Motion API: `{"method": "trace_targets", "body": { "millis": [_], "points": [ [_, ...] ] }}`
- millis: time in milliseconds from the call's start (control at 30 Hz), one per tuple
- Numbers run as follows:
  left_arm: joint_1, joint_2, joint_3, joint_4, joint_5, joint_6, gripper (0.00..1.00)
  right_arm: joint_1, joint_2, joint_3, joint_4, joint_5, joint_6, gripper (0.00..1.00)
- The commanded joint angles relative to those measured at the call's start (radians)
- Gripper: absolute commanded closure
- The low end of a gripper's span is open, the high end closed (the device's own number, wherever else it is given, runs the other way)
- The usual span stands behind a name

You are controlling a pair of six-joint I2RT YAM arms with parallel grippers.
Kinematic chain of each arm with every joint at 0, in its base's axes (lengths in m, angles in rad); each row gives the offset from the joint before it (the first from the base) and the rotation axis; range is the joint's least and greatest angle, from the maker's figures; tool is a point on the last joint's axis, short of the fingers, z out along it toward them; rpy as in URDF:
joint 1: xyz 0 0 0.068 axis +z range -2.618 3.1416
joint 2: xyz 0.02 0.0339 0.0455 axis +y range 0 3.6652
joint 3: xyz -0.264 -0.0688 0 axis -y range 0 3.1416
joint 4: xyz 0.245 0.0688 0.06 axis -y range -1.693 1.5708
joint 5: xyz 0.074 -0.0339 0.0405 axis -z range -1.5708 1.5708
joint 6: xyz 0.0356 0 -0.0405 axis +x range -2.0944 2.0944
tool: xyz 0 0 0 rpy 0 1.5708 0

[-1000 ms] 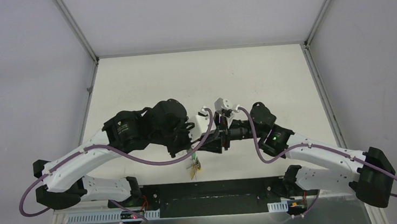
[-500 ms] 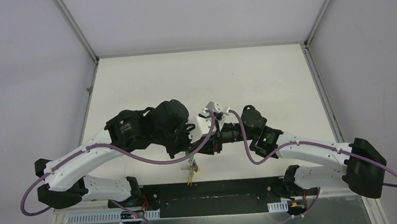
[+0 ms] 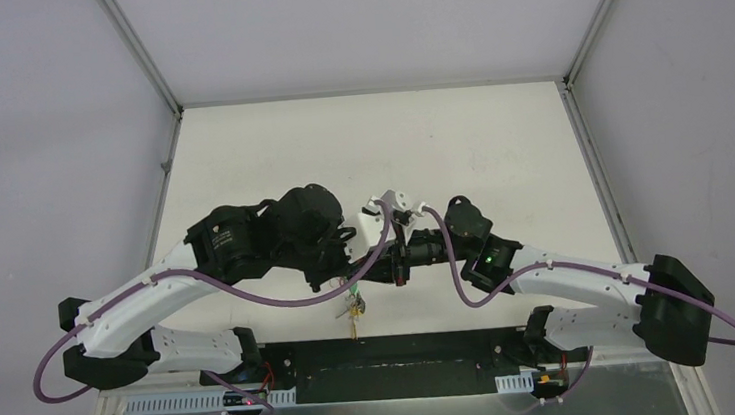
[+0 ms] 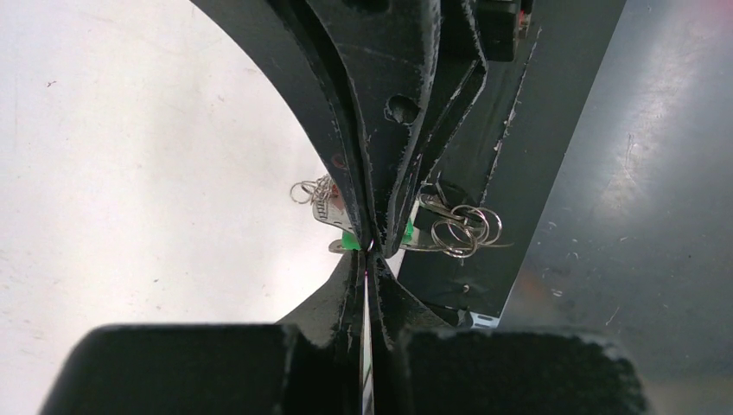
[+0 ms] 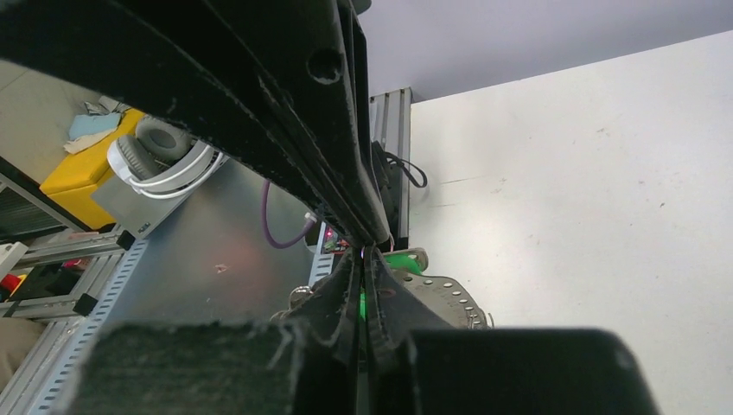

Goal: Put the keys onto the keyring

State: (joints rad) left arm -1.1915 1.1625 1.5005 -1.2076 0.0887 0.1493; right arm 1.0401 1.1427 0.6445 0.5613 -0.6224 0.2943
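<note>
Hanging key bunch caught between two closed tools

The keys (image 3: 353, 309) dangle as a small bunch just under the spot where both arms meet, over the near edge of the table (image 3: 499, 146). In the left wrist view, a green-capped key (image 4: 349, 240) shows green on either side of the meeting fingertips. A silver key lies to its left and a cluster of small split rings (image 4: 462, 229) to its right. The keyring (image 4: 366, 363) appears only as a thin pale edge running between the fingers of the left tool (image 4: 367, 264), which are pressed together on it. The right tool (image 5: 364, 258) comes in from the opposite side, tip to tip with the left one. Its fingers are together too, with a green glint between them, but whether they actually pinch the cap cannot be told. Beneath the bunch, the white table lies on one side and a grey metal plate (image 4: 622, 216) on the other, with a black strip (image 4: 510, 147) between them. Past the table's corner, the right wrist view catches white headphones (image 5: 164, 160) on a yellow block (image 5: 60, 173).
</note>
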Motion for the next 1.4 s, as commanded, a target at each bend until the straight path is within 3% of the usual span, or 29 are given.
{"method": "trace_targets", "body": {
  "millis": [0, 167, 267, 367, 700, 900, 1067, 1367],
  "points": [
    [-0.008, -0.027, 0.001, 0.074, 0.012, -0.004, 1.00, 0.002, -0.026, 0.007, 0.008, 0.014, -0.029, 1.00],
    [-0.007, -0.045, -0.018, 0.083, -0.008, -0.013, 0.98, 0.002, -0.039, 0.008, 0.008, 0.004, -0.036, 1.00],
    [-0.007, -0.088, -0.057, 0.114, -0.031, -0.029, 0.76, 0.003, -0.056, 0.006, 0.008, -0.009, -0.043, 1.00],
    [-0.007, -0.165, -0.131, 0.192, -0.058, -0.049, 0.63, 0.002, -0.075, 0.002, 0.008, -0.026, -0.048, 1.00],
    [-0.007, -0.574, -0.575, 0.639, 0.010, -0.029, 0.54, 0.003, -0.123, -0.017, 0.010, -0.051, -0.057, 1.00],
    [-0.007, -0.695, -0.761, 0.883, 0.051, -0.076, 0.54, 0.003, -0.133, -0.016, 0.020, -0.066, -0.057, 1.00],
    [-0.007, -0.708, -0.833, 0.983, 0.070, -0.127, 0.56, 0.003, -0.135, -0.013, 0.022, -0.068, -0.053, 1.00],
    [-0.007, -0.695, -0.862, 1.036, 0.108, -0.147, 0.69, 0.003, -0.135, -0.014, 0.025, -0.069, -0.053, 1.00]
  ]
}}
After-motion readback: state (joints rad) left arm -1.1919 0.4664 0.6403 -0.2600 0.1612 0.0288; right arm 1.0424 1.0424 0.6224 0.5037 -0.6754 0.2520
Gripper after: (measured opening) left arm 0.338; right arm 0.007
